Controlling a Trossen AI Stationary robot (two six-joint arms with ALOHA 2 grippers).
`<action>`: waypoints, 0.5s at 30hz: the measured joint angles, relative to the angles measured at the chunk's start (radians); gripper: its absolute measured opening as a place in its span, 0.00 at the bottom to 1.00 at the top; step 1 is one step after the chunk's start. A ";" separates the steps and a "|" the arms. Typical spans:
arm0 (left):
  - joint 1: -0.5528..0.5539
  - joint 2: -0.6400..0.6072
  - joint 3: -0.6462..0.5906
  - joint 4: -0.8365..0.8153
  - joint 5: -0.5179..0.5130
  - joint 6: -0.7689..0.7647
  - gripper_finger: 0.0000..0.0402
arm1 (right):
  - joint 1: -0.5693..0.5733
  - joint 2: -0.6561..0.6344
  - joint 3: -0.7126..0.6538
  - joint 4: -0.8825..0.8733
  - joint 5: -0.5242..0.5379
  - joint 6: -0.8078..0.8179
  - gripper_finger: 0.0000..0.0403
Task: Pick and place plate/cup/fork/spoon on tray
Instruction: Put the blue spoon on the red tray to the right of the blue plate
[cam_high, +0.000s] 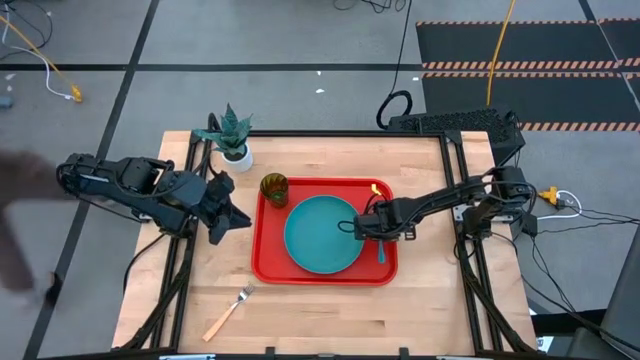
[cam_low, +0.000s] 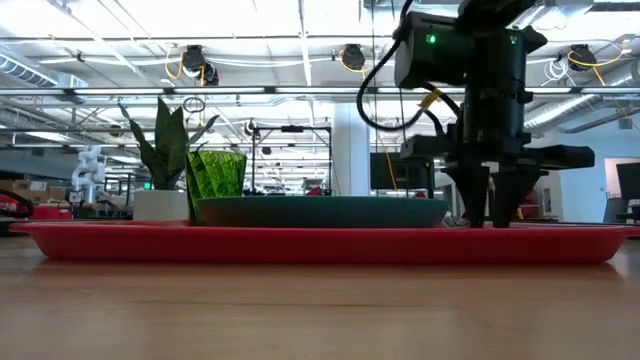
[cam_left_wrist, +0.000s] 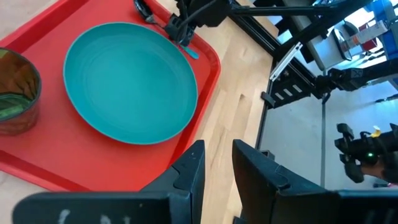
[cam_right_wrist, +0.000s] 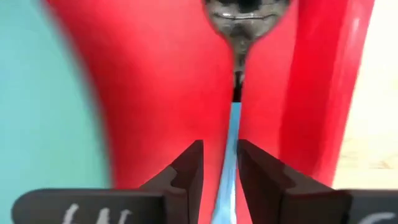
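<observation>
High view: spoon (cam_high: 381, 250) lies on the red tray (cam_high: 268, 262), between the teal plate (cam_high: 322, 233) and the tray's right rim, blue handle pointing toward the table's front edge. Right gripper (cam_high: 378, 232) stands directly over it; in the right wrist view its fingers (cam_right_wrist: 186, 169) straddle the handle with small gaps either side, grip released. Cup (cam_high: 275, 189) sits in the tray's rear left corner. Fork (cam_high: 228, 312) lies on bare wood near the front. Left gripper (cam_high: 238, 218) waits left of the tray, fingers slightly parted, holding nothing.
</observation>
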 joint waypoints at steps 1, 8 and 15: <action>0.000 0.000 0.000 0.000 0.000 0.005 0.21 | 0.002 -0.011 0.000 0.017 0.002 0.001 0.22; 0.000 0.000 0.000 0.000 0.000 0.008 0.21 | 0.012 -0.131 0.002 -0.028 0.083 0.002 0.22; 0.000 0.000 0.000 0.010 0.000 0.008 0.21 | 0.013 -0.151 0.002 -0.120 0.083 -0.042 0.23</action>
